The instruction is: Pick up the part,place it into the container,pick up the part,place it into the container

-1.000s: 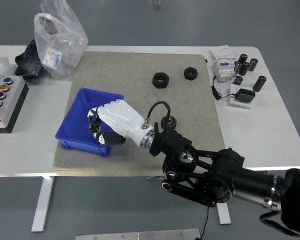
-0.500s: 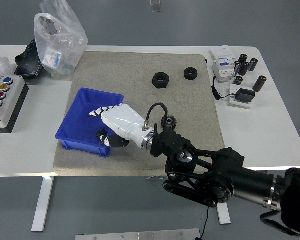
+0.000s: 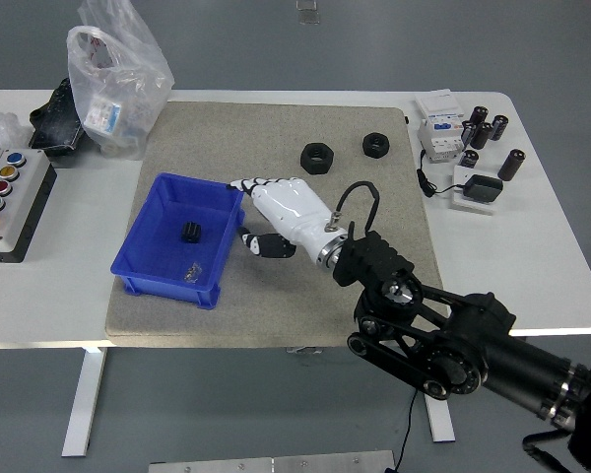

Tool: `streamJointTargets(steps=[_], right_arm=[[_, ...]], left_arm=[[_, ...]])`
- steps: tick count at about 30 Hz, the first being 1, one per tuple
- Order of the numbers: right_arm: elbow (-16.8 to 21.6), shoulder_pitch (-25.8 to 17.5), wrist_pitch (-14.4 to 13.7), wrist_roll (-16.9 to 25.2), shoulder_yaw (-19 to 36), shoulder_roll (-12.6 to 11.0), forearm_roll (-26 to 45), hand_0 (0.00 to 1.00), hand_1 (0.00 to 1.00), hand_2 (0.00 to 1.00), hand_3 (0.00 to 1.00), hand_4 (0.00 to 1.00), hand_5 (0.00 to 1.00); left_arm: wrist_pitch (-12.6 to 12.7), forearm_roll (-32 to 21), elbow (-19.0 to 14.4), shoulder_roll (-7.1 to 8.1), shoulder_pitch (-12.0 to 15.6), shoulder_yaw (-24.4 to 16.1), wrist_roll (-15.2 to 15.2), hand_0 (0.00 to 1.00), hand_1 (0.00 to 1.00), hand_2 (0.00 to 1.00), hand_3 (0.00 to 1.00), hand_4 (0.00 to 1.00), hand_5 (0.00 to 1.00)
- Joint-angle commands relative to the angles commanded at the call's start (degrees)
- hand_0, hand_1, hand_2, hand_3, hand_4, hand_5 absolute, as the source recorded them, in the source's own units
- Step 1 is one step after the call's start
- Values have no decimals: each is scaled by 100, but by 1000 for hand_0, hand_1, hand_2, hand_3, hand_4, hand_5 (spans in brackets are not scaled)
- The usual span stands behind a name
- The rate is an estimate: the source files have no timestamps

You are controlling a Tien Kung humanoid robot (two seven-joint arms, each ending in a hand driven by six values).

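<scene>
The blue container (image 3: 143, 225) sits on the left of the beige mat. A black part (image 3: 190, 233) lies inside it, with a smaller clear piece (image 3: 190, 271) near its front wall. My right hand (image 3: 251, 209), white with black joints, is just past the container's right rim with its fingers spread and holds nothing. Two black hex nuts (image 3: 316, 158) (image 3: 375, 145) lie on the far side of the mat, apart from the hand. The left hand is out of view.
A plastic bag (image 3: 113, 74) and a dark bundle (image 3: 54, 118) stand at the back left. A button box (image 3: 5, 197) is at the left edge. A white electrical unit (image 3: 438, 123), black cylinders (image 3: 483, 128) and a black adapter (image 3: 483, 187) are at the right.
My right hand was curled inside the container; it has opened, come out and moved right. A black part now lies loose in the container.
</scene>
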Motion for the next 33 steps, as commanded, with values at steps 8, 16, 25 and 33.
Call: streamJointTargets(steps=[8, 16, 25, 33], right_arm=[[-135, -292, 693, -598, 561, -391, -658, 382, 757, 935, 998, 998, 567], [-53, -451, 846, -652, 563, -497, -413, 379, 756, 958, 998, 998, 747], [-192, -406, 801, -678, 189, -548, -144, 361, 624, 698, 828, 897, 609], [-360, -400, 616, -635, 1, -512, -161, 337, 534, 505, 662, 633, 347]], left_arm=[[-4, -9, 0, -5, -19, 20, -33, 661, 553, 560, 705, 620, 229], [-6, 21, 0, -22, -11, -3, -33, 661, 554, 561, 705, 619, 228], [-6, 18, 0, -23, -19, 0, -34, 661, 554, 560, 703, 618, 230], [-9, 47, 0, -25, -17, -22, -36, 661, 553, 561, 704, 618, 231]])
